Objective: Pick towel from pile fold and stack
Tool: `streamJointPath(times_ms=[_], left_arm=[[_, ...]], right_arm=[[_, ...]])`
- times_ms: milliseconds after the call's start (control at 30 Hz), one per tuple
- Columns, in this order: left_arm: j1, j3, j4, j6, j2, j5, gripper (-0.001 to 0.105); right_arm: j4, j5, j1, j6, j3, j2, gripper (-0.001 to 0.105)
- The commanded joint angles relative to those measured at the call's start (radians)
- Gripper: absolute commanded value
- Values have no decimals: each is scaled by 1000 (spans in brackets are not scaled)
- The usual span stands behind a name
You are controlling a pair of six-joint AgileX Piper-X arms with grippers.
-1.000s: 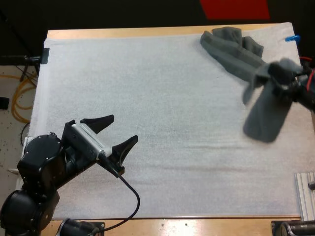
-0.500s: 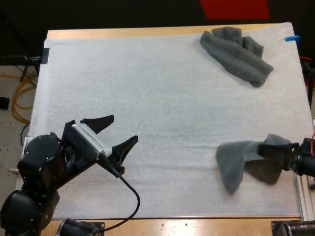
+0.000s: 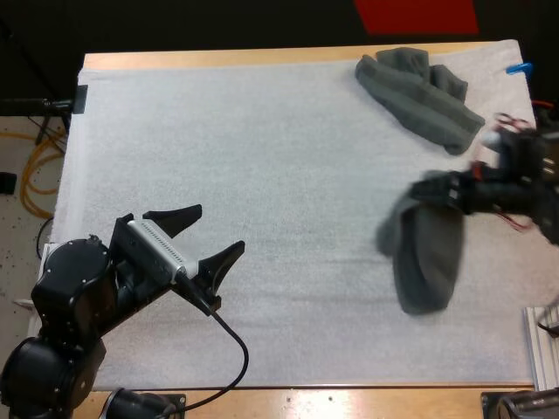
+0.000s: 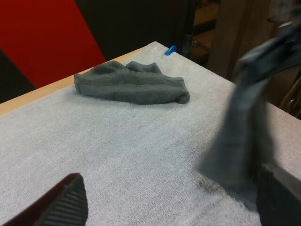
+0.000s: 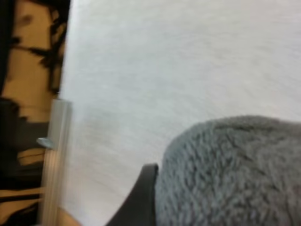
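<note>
Two dark grey-green towels on the tabletop's white mat [image 3: 262,157].

Item one: crumpled towel [image 3: 417,94], lying at one o'clock of the mat, no tool near it.

Item two: hanging towel [image 3: 426,257], at about three o'clock, dangling from the right tool [image 3: 450,189]; its lower end seems to brush the mat.

Handling, by judgement: light, limp, fleecy, not fragile. It sags wherever unsupported, so it is best taken at a corner or hem.

Right tool: pinched tight on the hanging towel's upper edge.

Left tool [image 3: 217,230]: at eight o'clock, jaws spread wide, holding nothing, well apart from both towels.
</note>
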Motion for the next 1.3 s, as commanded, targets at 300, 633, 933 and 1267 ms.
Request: streamJointPath(times_ms=[300,633,933,1267], left_arm=[[-5,-6,-7,-1,-4,3,72],[-5,-6,-7,-1,-4,3,72],[-5,-6,-7,-1,-4,3,72],[-5,-6,-7,-1,-4,3,72]], right_arm=[[-315,-34,307,84,-184,401,0],[-321,22,383,114,-433,558,0],[-274,159,279,121,-456,559,0],[-101,317,97,116,-456,559,0]])
